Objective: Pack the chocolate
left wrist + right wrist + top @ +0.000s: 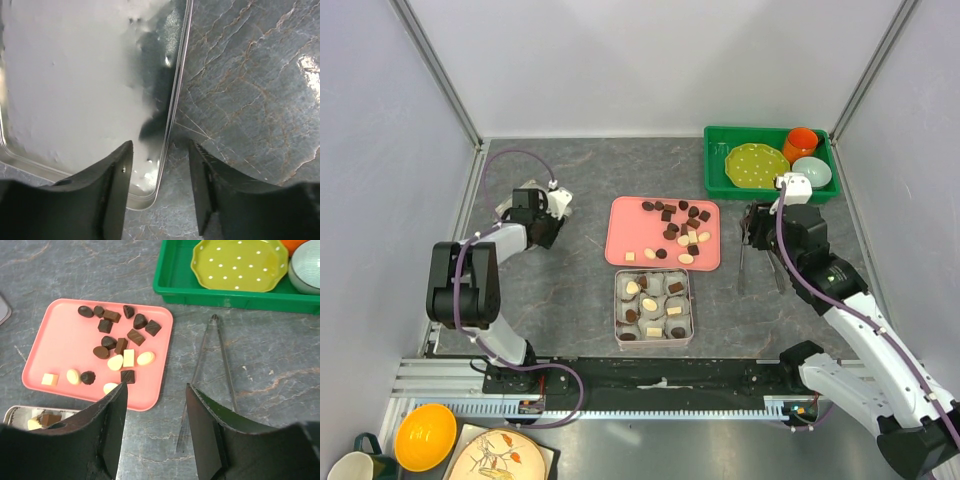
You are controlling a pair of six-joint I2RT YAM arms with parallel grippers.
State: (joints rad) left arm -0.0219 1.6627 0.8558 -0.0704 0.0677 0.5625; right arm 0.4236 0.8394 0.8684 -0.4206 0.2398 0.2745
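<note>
Left gripper (160, 150), jaws spread, straddles the tin lid (75, 90) rim; only its wrist view shows that lid clearly. Right gripper (156, 390), also spread, hovers with tongs (226, 367) just ahead-right and chocolate (120, 345) ahead-left on the pink tray (55, 345). Best, I judge: descend squarely, pinch the 2 tong arms together

Items I log on the table (580, 170), far right: green crate (750, 130) holding lime dotted plate (757, 166), orange cup (801, 143) and pale blue bowl (811, 172). Metal tongs (214, 320) lie just before the crate. Beyond the near edge: yellow bowl (425, 436), patterned plate (500, 456).
</note>
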